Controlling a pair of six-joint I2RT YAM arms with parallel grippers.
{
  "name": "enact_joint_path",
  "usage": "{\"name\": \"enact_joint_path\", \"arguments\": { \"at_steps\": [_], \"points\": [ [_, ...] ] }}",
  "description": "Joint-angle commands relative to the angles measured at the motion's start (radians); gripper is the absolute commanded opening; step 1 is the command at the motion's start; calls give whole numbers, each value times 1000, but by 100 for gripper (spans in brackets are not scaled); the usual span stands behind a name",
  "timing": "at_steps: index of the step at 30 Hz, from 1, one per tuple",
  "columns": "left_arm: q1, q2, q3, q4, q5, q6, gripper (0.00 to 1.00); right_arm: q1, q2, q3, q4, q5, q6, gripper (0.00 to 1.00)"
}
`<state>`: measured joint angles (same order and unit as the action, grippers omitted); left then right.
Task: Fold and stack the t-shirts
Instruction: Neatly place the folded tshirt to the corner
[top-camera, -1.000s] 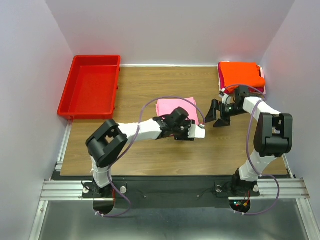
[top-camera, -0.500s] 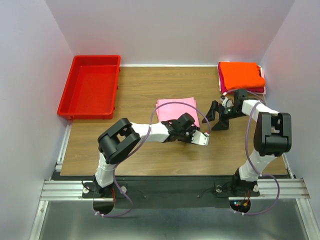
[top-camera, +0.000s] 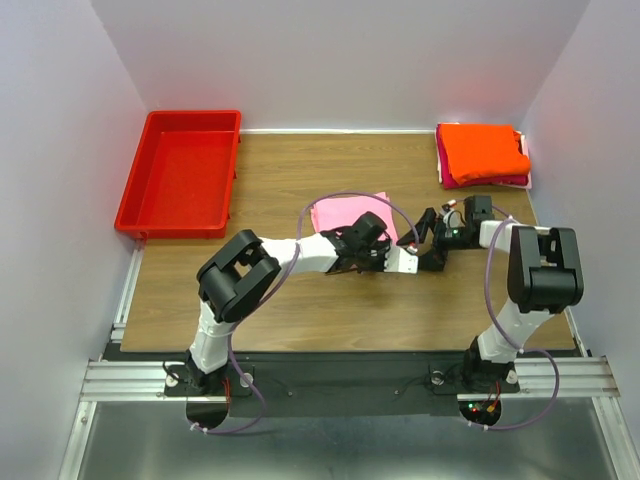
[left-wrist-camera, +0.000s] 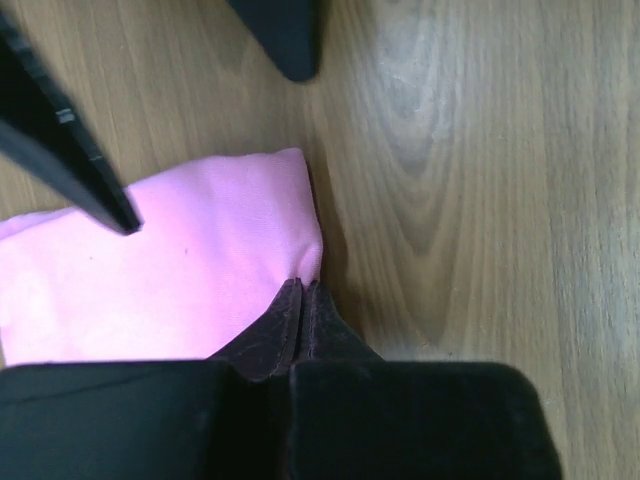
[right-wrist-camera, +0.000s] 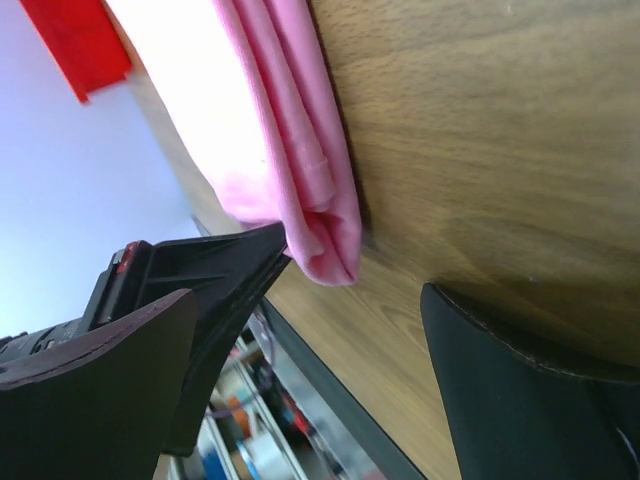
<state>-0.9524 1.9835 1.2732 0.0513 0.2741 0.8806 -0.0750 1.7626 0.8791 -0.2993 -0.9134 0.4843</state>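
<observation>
Under the left pincer, half-hidden light pink t-shirt.

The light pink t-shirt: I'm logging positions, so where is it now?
In the top view the folded light pink t-shirt lies mid-table, its right corner pinched by the left hand, the open right hand just beyond.

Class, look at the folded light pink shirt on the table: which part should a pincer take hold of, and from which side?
Grip the light pink shirt at its near right corner, coming in low from the right along the table. There the folded layers end in a free, stacked edge, so both fingers can close over all layers together. The left pincer is shut on that corner.
</observation>
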Motion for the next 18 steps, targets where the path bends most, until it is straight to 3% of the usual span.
{"name": "enact_joint_path", "arguments": {
  "at_steps": [1, 13, 16, 18],
  "points": [
    [29, -40, 69, -34, 112, -81, 0, 26, -46, -91, 343, 68, 233, 100],
    [93, -43, 147, -87, 224, -152, 0, 139, 52, -101, 655, 270, 481, 99],
    [104, -38, 164, -103, 249, -176, 0, 170, 92, -51, 680, 344, 507, 96],
    [109, -35, 175, -110, 266, -187, 0, 176, 129, -32, 701, 389, 514, 88]
  ]
}}
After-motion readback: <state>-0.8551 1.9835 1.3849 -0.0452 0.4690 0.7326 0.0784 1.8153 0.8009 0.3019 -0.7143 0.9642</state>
